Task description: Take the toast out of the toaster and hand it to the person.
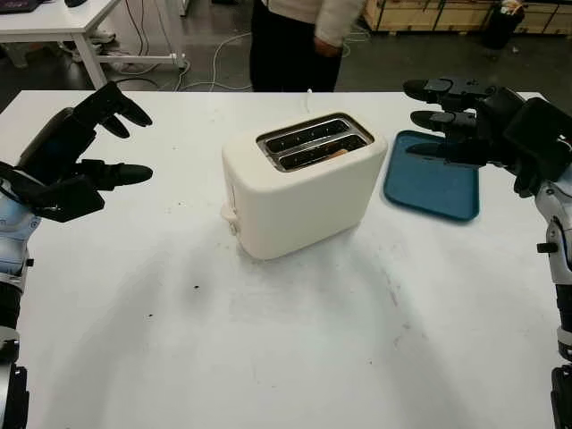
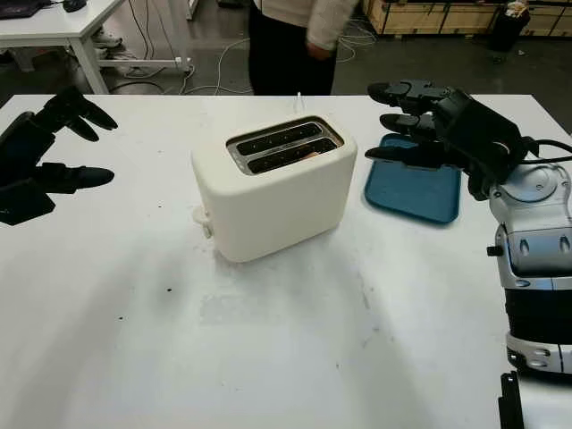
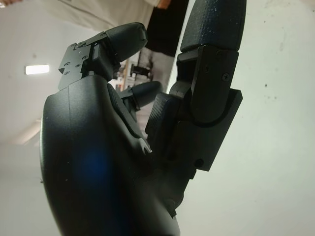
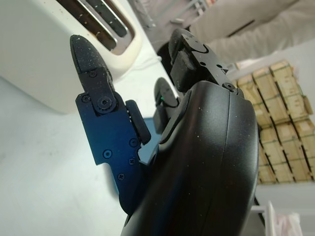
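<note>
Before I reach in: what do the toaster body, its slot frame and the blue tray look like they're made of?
Toaster: probably cream plastic, smooth and matte, with soft rounded edges and no glare.
Slot frame: looks like brushed or polished metal, silvery with bright reflections along the rim.
Blue tray: likely moulded plastic, uniform colour, a slight sheen and a raised rounded lip.

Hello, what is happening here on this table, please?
A humanoid robot faces a cream toaster on a white table. A piece of toast still sits low in its nearer slot. The left hand and the right hand are open, raised on either side of the toaster, touching nothing. A blue tray lies beside it, and a person stands behind the table.
</note>
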Motion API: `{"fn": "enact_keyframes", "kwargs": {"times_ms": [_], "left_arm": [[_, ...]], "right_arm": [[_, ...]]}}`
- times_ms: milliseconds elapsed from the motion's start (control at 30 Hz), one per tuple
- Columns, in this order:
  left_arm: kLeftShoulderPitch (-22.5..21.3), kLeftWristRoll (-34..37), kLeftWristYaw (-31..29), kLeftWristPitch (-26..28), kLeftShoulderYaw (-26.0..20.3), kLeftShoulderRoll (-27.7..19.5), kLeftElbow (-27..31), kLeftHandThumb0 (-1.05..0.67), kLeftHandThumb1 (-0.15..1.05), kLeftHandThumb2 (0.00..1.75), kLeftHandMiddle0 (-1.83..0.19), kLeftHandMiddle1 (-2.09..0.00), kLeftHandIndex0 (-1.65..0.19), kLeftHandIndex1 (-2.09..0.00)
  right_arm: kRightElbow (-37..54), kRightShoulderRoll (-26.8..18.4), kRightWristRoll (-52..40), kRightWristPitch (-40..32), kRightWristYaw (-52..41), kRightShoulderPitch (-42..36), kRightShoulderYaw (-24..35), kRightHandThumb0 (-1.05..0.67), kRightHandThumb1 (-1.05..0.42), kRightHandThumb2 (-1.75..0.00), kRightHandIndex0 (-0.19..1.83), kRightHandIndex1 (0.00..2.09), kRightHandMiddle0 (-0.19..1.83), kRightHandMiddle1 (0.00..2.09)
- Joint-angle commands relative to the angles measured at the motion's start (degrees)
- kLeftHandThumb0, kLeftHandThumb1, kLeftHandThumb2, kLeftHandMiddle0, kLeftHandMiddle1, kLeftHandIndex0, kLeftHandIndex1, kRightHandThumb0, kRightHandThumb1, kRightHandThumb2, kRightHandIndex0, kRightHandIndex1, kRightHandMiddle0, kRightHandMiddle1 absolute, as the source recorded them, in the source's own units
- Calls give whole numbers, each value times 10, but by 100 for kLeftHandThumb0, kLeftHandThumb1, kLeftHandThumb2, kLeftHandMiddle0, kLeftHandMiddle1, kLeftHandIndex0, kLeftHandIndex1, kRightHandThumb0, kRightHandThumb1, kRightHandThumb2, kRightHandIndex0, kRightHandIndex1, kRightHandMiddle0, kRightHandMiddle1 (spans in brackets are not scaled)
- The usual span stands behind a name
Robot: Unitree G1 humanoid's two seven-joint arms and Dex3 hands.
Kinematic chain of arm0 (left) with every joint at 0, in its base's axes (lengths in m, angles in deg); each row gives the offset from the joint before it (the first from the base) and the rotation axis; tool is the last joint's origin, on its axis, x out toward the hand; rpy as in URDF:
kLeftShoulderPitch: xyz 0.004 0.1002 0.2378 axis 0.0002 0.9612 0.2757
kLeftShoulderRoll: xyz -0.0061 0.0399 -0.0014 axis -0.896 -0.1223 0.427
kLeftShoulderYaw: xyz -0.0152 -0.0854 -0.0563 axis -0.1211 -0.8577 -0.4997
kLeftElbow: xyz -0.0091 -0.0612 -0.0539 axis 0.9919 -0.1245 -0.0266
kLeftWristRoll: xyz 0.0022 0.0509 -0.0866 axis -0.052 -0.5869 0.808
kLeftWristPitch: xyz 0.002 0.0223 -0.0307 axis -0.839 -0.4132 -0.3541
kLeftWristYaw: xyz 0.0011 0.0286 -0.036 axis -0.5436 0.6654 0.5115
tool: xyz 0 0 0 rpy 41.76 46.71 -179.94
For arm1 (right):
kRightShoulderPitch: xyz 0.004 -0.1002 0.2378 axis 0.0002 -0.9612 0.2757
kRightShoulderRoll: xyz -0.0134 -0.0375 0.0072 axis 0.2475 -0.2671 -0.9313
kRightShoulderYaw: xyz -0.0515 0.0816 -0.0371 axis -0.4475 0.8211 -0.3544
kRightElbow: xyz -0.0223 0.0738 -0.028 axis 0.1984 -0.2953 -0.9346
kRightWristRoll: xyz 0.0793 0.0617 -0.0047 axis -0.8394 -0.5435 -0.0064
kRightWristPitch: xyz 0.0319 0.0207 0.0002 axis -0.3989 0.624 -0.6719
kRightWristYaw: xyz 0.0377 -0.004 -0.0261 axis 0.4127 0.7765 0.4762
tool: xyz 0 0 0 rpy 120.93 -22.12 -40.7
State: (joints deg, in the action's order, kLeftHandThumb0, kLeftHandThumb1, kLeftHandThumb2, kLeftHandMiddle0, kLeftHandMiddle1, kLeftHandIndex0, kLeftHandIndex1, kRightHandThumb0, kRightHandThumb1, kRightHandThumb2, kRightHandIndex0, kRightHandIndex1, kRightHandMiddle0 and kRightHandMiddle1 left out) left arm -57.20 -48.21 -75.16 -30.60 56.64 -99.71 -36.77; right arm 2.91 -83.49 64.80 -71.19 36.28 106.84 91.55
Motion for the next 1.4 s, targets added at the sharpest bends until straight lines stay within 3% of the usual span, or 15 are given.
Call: {"fn": "enact_keyframes", "kwargs": {"times_ms": [0,1367], "left_arm": [[6,2,7,0,-2,2,2,-105,92,29,0,-166,0,-146],[-8,-6,15,10,5,1,-5,-105,92,32,0,-167,0,-150]], "right_arm": [[10,4,-3,-8,2,-2,2,-56,-79,0,39,3,41,0],[-24,-10,42,40,-10,41,-8,-44,-74,0,42,4,44,1]]}}
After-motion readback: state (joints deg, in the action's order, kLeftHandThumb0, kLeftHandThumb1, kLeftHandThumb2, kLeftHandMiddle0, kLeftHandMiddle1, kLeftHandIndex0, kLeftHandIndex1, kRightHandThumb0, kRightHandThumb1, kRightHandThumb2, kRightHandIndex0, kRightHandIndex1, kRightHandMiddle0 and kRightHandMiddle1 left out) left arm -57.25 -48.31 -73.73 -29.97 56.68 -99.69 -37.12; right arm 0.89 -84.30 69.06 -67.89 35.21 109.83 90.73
